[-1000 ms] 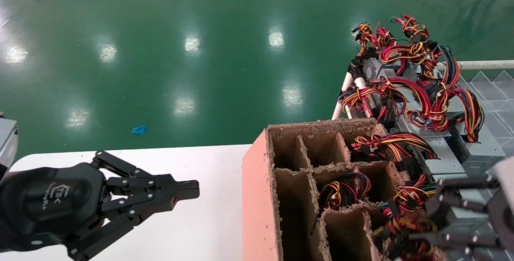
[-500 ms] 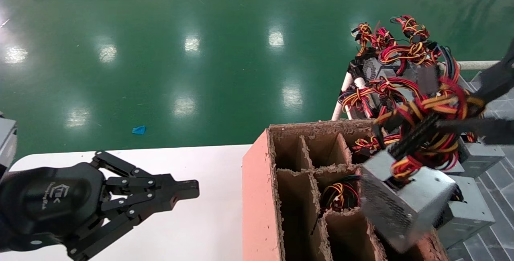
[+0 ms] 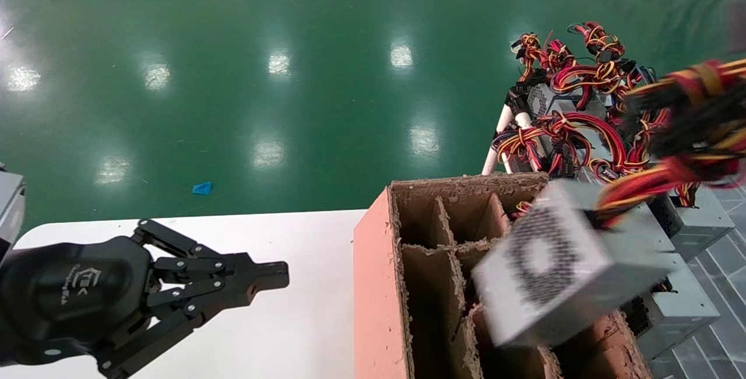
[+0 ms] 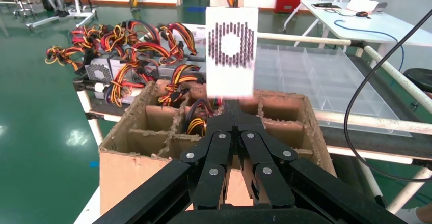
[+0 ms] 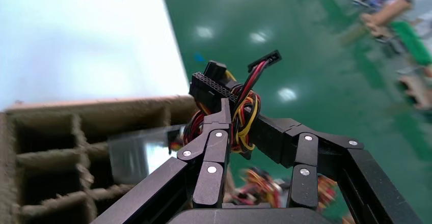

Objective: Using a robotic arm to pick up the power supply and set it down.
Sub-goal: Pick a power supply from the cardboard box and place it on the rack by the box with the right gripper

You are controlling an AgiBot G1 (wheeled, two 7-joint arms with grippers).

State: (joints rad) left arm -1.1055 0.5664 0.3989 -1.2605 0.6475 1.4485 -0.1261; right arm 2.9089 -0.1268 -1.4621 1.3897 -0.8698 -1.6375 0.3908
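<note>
A grey power supply (image 3: 553, 277) with a perforated vent side hangs tilted in the air above the cardboard box (image 3: 373, 285). Its red, yellow and black wire bundle (image 3: 688, 128) stretches up to the right. In the right wrist view my right gripper (image 5: 241, 115) is shut on that wire bundle (image 5: 243, 113), and the metal box (image 5: 137, 152) dangles below it. The left wrist view shows the same power supply (image 4: 232, 51) hanging over the box. My left gripper (image 3: 275, 277) rests shut and empty over the white table (image 3: 303, 332).
The cardboard box has several divided cells, and one cell holds coiled wires (image 4: 196, 124). Beside it on the right a rack carries several more power supplies (image 3: 693, 221) with tangled wires (image 3: 583, 76). A clear compartment tray (image 4: 316, 76) lies behind. Green floor lies beyond.
The right gripper has carried the power supply over the box by its wires, and it now hangs higher and swung leftward. The left arm has not moved.
</note>
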